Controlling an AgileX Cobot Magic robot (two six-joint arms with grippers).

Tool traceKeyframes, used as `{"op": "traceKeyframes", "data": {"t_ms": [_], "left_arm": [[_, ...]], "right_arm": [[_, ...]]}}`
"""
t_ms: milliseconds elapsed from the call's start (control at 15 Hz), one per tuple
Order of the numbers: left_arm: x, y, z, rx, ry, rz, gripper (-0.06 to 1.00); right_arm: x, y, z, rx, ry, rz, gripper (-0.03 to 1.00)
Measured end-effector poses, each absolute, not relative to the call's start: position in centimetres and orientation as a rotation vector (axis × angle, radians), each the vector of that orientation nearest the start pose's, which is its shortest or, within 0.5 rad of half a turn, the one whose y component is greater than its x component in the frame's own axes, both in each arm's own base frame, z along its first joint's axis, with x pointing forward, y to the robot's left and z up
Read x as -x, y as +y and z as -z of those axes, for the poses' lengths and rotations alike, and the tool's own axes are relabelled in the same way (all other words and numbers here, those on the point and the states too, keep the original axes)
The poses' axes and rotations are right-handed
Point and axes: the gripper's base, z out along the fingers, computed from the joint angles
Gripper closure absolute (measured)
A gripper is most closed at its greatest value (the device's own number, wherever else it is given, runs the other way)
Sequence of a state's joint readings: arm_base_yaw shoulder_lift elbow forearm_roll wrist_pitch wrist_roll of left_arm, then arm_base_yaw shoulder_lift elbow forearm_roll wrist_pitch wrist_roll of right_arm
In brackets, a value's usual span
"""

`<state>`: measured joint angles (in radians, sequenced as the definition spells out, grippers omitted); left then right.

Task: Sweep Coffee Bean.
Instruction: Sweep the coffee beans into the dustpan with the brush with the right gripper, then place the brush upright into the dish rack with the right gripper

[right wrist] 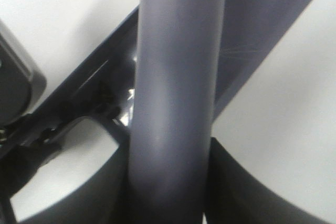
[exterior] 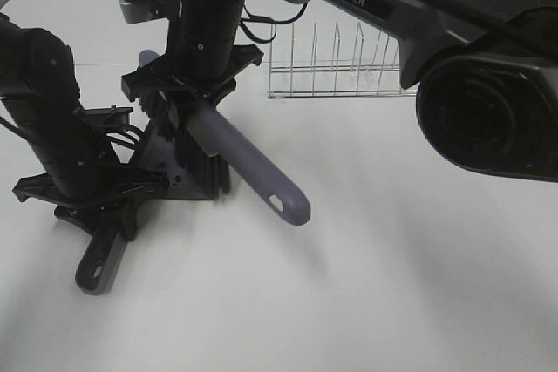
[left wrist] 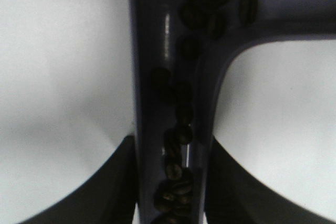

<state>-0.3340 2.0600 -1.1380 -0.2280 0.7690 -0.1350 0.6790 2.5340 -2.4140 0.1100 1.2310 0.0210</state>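
1. Left fingers [left wrist: 107,195]: clamped on the handle of the grey dustpan [left wrist: 152,35], one finger on each side.
2. Coffee beans [left wrist: 174,171]: lying in the handle's channel between the left fingers and trailing from there into the pan. One bean sits apart, farther out.
3. Right fingers [right wrist: 247,192]: clamped around the handle of the brush [right wrist: 173,77].
4. The black bristles [exterior: 207,167] hang below the right fingers, over the dustpan, clear of the white counter [exterior: 392,259].
5. Wire rack [exterior: 340,67]: stands beyond the right fingers, well apart.
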Motion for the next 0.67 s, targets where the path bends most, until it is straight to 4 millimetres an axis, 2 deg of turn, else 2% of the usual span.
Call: {"op": "traceKeyframes", "data": {"t_ms": [133, 200, 267, 333, 400, 467, 667], "left_arm": [[-32.6, -12.8, -9.3, -0.052, 3.201, 0.231, 0.63], [-32.6, -12.8, -9.3, -0.052, 3.201, 0.231, 0.63], [-32.6, -12.8, -9.3, -0.052, 3.201, 0.231, 0.63], [-32.6, -12.8, -9.3, -0.052, 3.201, 0.231, 0.63], [-32.6, -12.8, -9.3, -0.052, 3.201, 0.231, 0.63], [-32.6, -12.8, -9.3, -0.052, 3.201, 0.231, 0.63], [-32.6, -12.8, -9.3, -0.052, 3.201, 0.231, 0.63]], "right_arm": [[-41.2, 33.4, -19.7, 0.904, 2.674, -0.187, 0.70], [-41.7, 32.3, -21.5, 0.887, 2.625, -0.112, 0.70], [-41.9, 31.9, -22.1, 0.875, 2.615, -0.101, 0.70], [-42.7, 30.1, -24.0, 0.819, 2.593, -0.094, 0.70], [-43.6, 28.4, -25.1, 0.766, 2.587, -0.086, 0.70], [-44.8, 25.3, -26.4, 0.681, 2.592, -0.064, 0.70], [-46.1, 18.4, -27.3, 0.516, 2.666, -0.006, 0.70]]}}
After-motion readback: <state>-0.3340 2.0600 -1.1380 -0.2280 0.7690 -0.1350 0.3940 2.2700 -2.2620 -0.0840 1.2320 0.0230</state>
